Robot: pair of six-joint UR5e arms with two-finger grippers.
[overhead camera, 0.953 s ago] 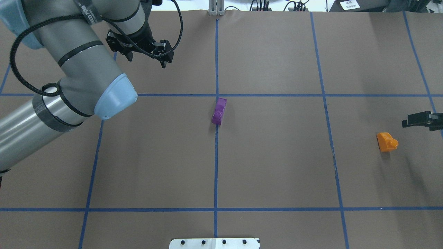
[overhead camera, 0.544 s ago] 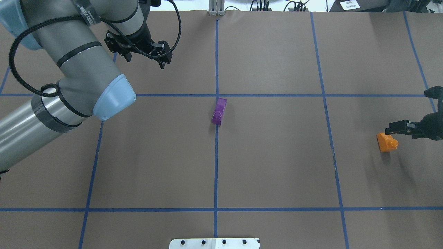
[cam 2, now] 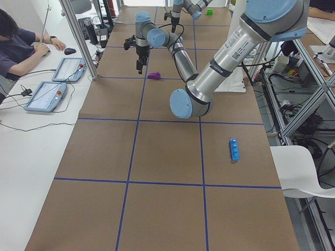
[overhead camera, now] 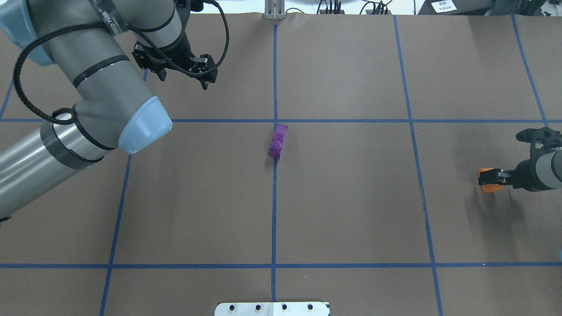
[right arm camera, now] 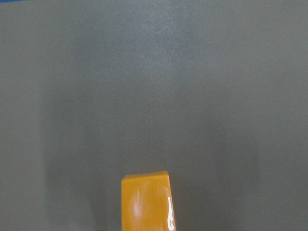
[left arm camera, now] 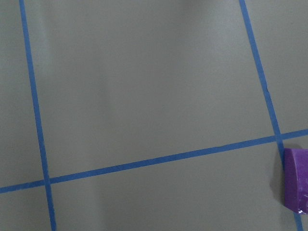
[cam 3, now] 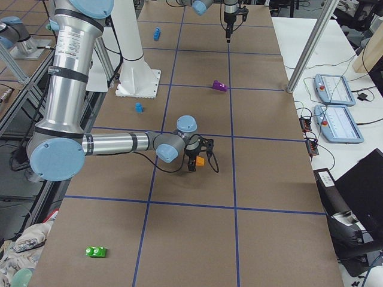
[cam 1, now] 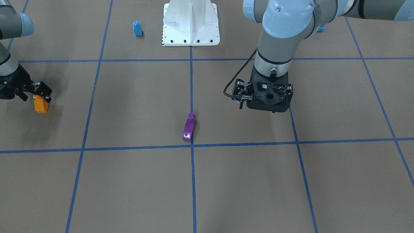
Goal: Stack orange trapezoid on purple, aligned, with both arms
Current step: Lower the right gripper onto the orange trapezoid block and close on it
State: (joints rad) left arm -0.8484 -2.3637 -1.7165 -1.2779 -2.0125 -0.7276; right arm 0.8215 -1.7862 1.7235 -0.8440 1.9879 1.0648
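- Bricks first: the orange brick (overhead camera: 491, 188) lay on the brown table (overhead camera: 351, 197), far on the robot's right side and well apart from the purple brick (overhead camera: 278, 140). In the right wrist view only one end of it showed, at the bottom edge, with a white mark on one face.
- The purple brick lay at the middle of the table, on the central blue tape line (overhead camera: 274, 210) and near a crossing of two lines. It seemed to lie on its side, with the stud toward the white base (cam 1: 190, 22).
- The right gripper (overhead camera: 494, 177) was low and directly over the orange brick, and one black finger covered the brick's middle in the overhead view. The fingers stood apart and were not pressed on the brick.
- The left gripper (overhead camera: 183, 80) hung above bare table, near the purple brick but not over it. Its two fingers stood apart with nothing between them. Its wrist camera caught only a corner of the purple brick.
- In my judgement the step in hand was the pick of the orange brick by the right arm (cam 3: 114, 142); the stacking was not yet begun.
- The next move probably called for a firm grip on the orange brick, then a lift and a carry to the centre. The left arm (overhead camera: 101, 79) would likely need to stand the purple brick stud-up and hold it, so that the slopes could be lined up.
- A small blue brick (cam 1: 137, 28) stood near the white base and took no part.
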